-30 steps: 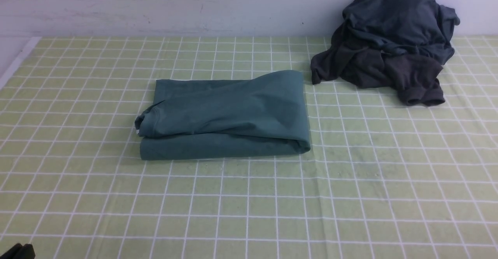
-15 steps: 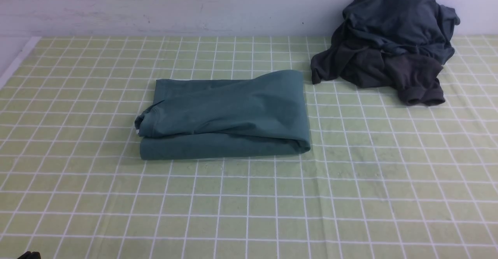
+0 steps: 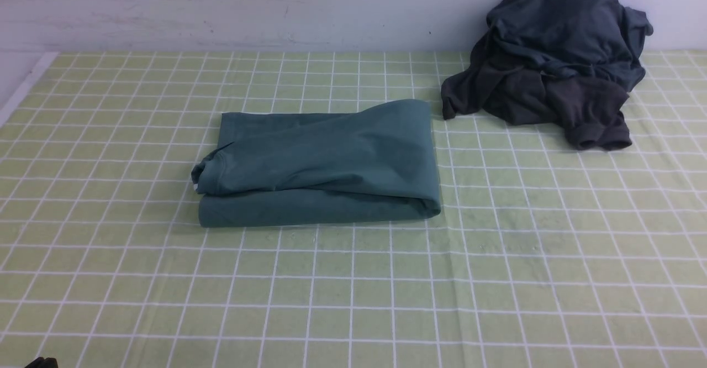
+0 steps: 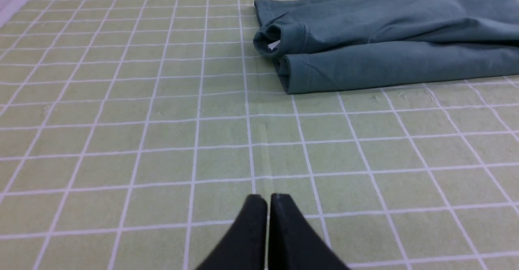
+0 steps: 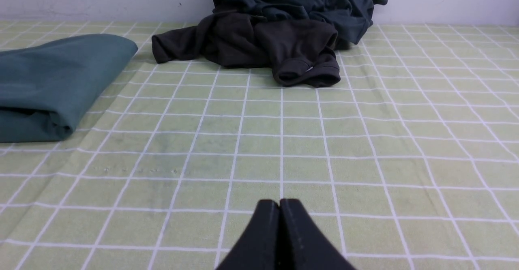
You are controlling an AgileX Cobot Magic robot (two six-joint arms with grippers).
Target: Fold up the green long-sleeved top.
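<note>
The green long-sleeved top [image 3: 320,161] lies folded into a thick rectangle in the middle of the checked cloth, its collar end at the left. It also shows in the left wrist view [image 4: 385,39] and at the edge of the right wrist view [image 5: 52,79]. My left gripper [image 4: 267,199] is shut and empty, low over the cloth well short of the top; only a dark tip of it [image 3: 41,363] shows at the bottom left of the front view. My right gripper [image 5: 279,203] is shut and empty over bare cloth, out of the front view.
A heap of dark slate-grey and charcoal garments [image 3: 558,58] lies at the back right against the wall, also in the right wrist view [image 5: 275,31]. The green-and-white checked tablecloth [image 3: 353,290] covers the table. The table's left edge [image 3: 22,92] shows at the far left.
The left gripper's dark tip at the bottom left of the front view has drawn back, almost out of the picture. The folded top has not moved.
</note>
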